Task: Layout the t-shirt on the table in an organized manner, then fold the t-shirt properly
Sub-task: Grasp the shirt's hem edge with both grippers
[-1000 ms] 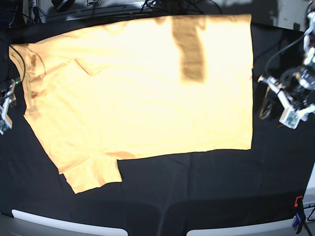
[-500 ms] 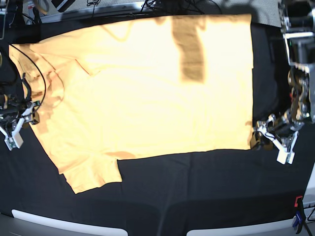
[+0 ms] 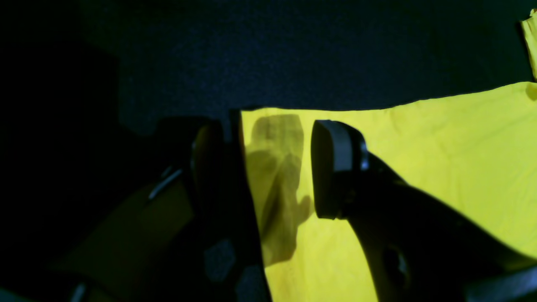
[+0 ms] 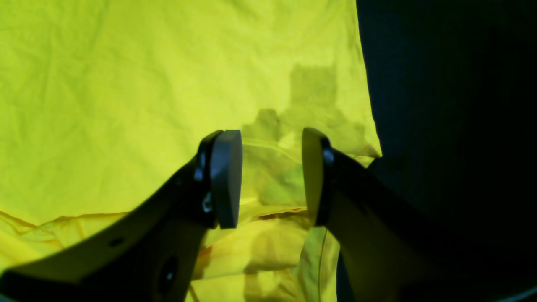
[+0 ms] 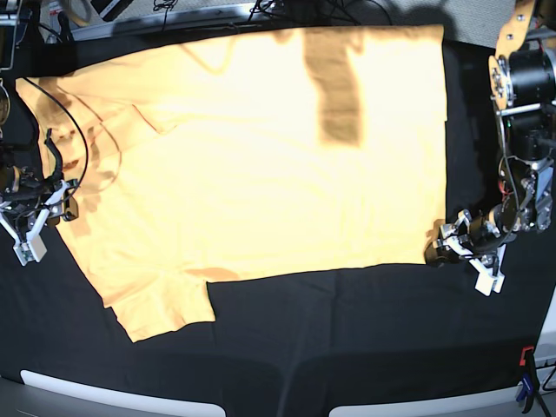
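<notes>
The light orange-yellow t-shirt lies spread flat on the black table. One sleeve points to the front left. My left gripper is open at the shirt's front right corner. In the left wrist view that corner of the shirt lies between the jaws, one finger over the cloth and the other over the black table. My right gripper is open at the shirt's left edge. In the right wrist view it straddles a creased fold of the shirt near the edge.
Light grey edge pieces line the table's front. Cables and gear run along the back edge. An orange and blue clamp stands at the front right. A dark shadow falls across the shirt's far part.
Both arms have closed in on the shirt. The left gripper came forward and inward to the front right corner. The right gripper moved inward onto the left edge.
</notes>
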